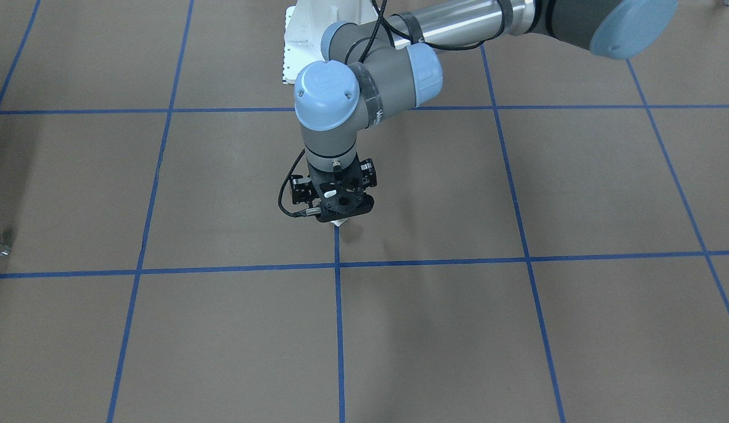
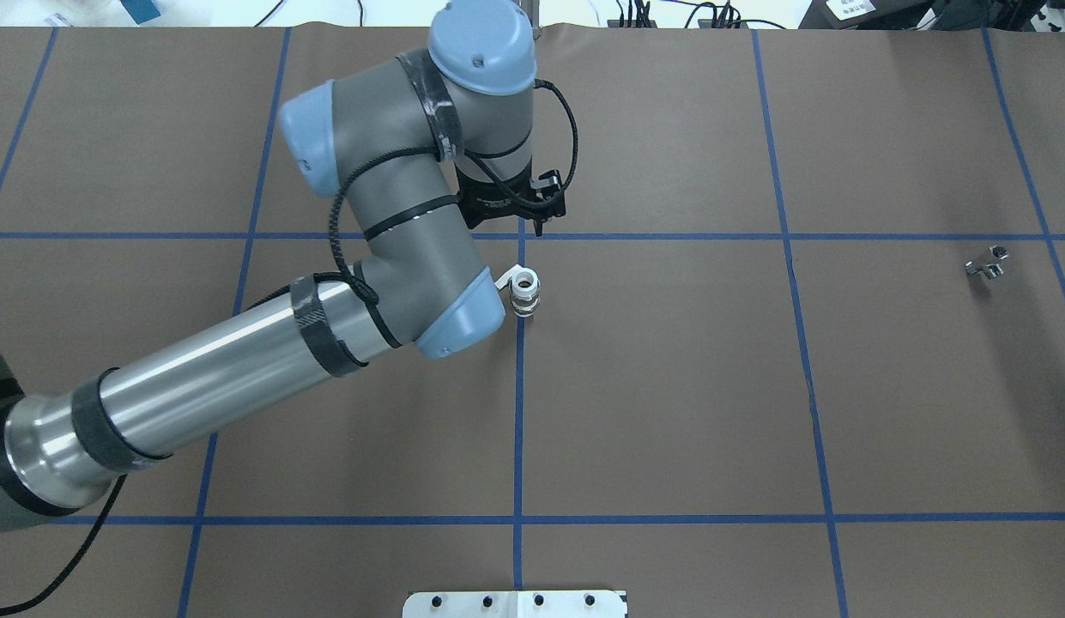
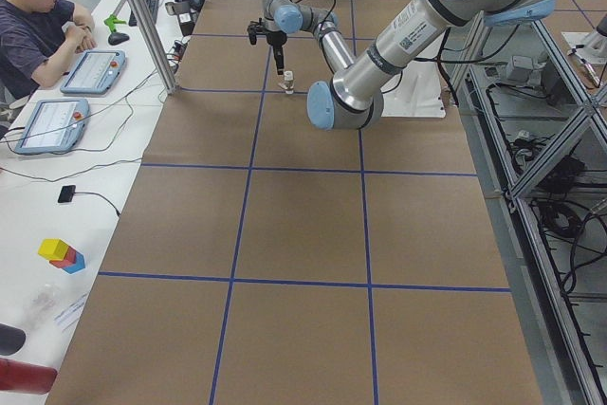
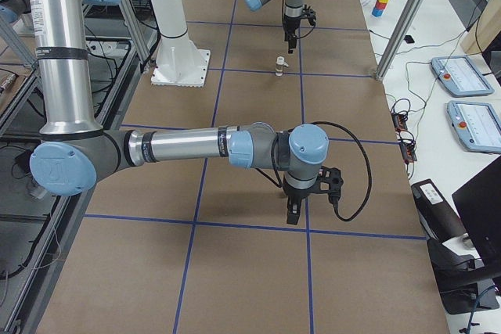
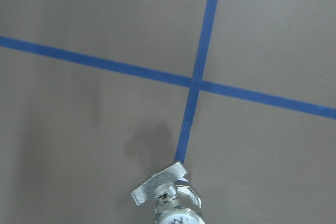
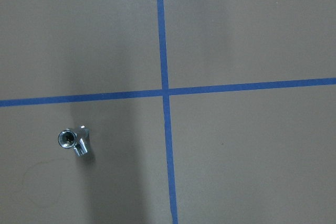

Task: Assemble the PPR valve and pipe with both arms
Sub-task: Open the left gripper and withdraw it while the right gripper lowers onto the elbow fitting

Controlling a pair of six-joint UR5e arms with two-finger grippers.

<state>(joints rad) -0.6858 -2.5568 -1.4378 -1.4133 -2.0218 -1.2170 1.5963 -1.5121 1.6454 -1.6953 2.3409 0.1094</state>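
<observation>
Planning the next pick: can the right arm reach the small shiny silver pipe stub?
Probably yes: the small shiny silver pipe stub lies alone on bare brown paper, in the right wrist view, with nothing beside or over it.

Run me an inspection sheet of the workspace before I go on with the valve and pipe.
surface: brown mat with a blue tape grid.
PPR valve: stands upright on a tape line, held by nothing.
pipe: lies alone far toward the robot's right, well apart from the valve.
clutter: nothing seen.
left gripper: hovers above the valve, not touching; open or shut cannot be told.
right gripper: points down over bare mat; state cannot be told.
cables: black cable loops at the left wrist; another loop at the right wrist.
surroundings: white pedestal; operator seated at a side desk with pendants.
</observation>
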